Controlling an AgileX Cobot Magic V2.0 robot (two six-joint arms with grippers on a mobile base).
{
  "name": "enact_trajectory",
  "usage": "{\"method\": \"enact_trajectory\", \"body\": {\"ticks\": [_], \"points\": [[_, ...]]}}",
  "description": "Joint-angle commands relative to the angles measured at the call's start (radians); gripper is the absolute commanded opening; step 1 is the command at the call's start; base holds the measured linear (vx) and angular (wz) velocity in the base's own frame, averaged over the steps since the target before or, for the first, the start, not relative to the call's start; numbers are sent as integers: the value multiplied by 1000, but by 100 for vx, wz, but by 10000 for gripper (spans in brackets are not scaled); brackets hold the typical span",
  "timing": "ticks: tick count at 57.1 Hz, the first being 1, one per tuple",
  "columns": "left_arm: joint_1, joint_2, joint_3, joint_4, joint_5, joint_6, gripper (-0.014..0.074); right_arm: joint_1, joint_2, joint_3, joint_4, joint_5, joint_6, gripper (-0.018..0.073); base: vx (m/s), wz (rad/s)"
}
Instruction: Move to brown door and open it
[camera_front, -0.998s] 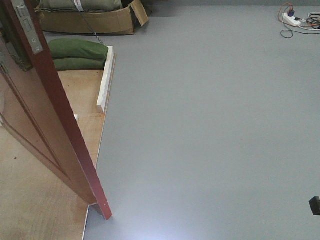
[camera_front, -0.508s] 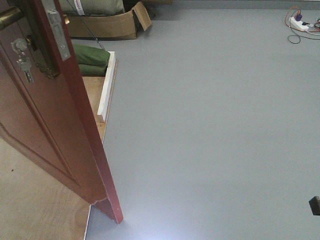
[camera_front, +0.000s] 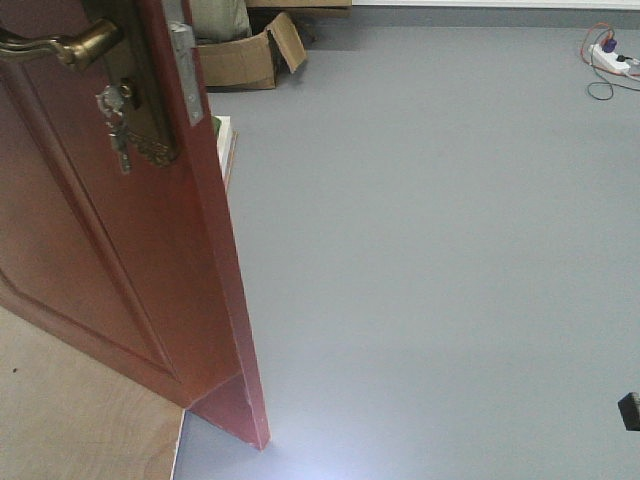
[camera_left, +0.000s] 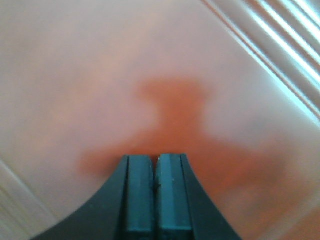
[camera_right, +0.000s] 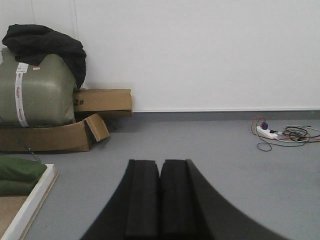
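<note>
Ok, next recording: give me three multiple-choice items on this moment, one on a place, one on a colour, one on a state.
1. Where do the keys hang on the glossy reddish-brown wooden door?
A. below the curved brass lever handle
B. at the door's bottom corner
C. on the floor

2. What colour is the bare floor beyond the door?
A. green
B. grey
C. white

3. How do the right gripper's fingers stand?
A. wide apart
B. closed together, holding nothing
C. clamped on the handle

Answers:
1 A: the keys dangle from the lock under the handle.
2 B: the floor is plain grey.
3 B: the right gripper shows its pads pressed together with nothing between.
</note>
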Motion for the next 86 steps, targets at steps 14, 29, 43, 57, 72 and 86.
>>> {"method": "enact_trajectory", "body": {"ticks": [14,29,43,57,72,86], "points": [[-10,-33,-30,-41,-10,4,-3,0,-12,5,-7,-77,-5,0,18,-1],[-10,-33,-30,-41,-10,4,-3,0,-12,5,-7,-77,-5,0,17,-1],[-10,-33,-30,-41,-10,4,-3,0,-12,5,-7,-77,-5,0,18,0],[-10,-33,-30,-41,-10,4,-3,0,-12,5,-7,-77,-5,0,16,2],[-10,-33,-30,-41,-10,4,-3,0,-12,5,-7,-77,-5,0,14,0],[-10,-33,-30,-41,-10,4,-3,0,-12,5,-7,-77,-5,0,12,0]]}}
